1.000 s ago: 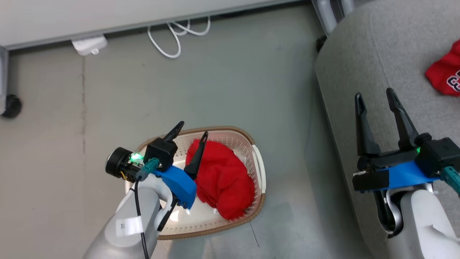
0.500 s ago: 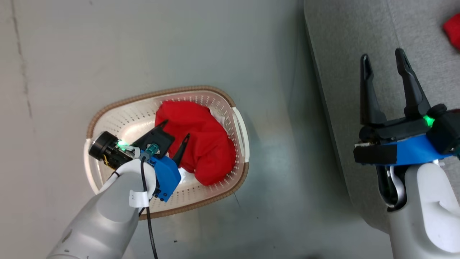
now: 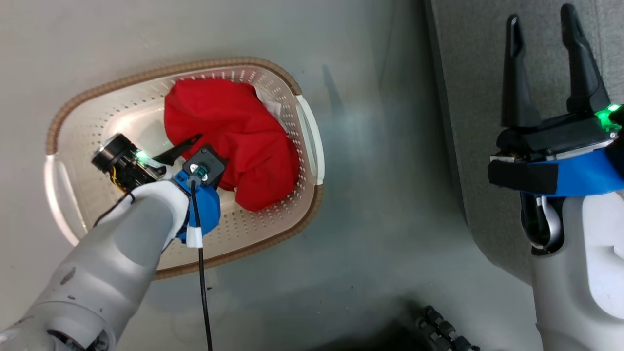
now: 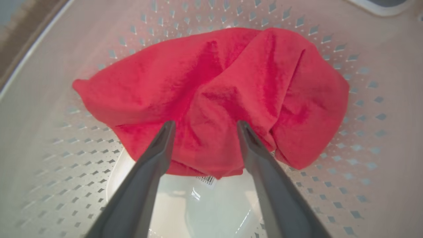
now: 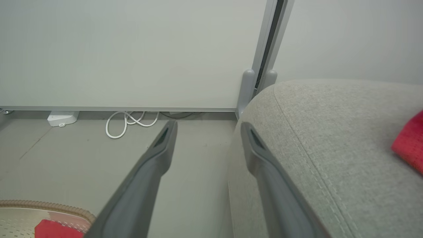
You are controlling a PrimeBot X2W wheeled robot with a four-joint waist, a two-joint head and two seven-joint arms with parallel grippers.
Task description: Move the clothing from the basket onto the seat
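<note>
A bright red piece of clothing (image 3: 234,136) lies crumpled in the cream perforated basket (image 3: 165,68) on the floor. My left gripper (image 3: 202,146) reaches down inside the basket. In the left wrist view it (image 4: 205,124) is open, its two fingertips at the near edge of the clothing (image 4: 231,82) with a fold of cloth between them. A label sticker (image 4: 206,180) shows on the basket's base. My right gripper (image 3: 539,14) stands open and holds nothing over the edge of the grey seat (image 3: 468,97). Another red garment (image 5: 409,145) lies on the seat (image 5: 330,132).
The basket stands on grey floor, left of the seat's side. A white cable (image 5: 129,122) and a white adapter (image 5: 62,118) lie by the wall panel, beside a grey post (image 5: 246,86). A dark ridged part (image 3: 438,326) shows at the head view's bottom edge.
The head camera has tilted down, so the whole picture shifted. My left gripper has gone deeper into the basket, up to the red clothing. Both grippers stayed open.
</note>
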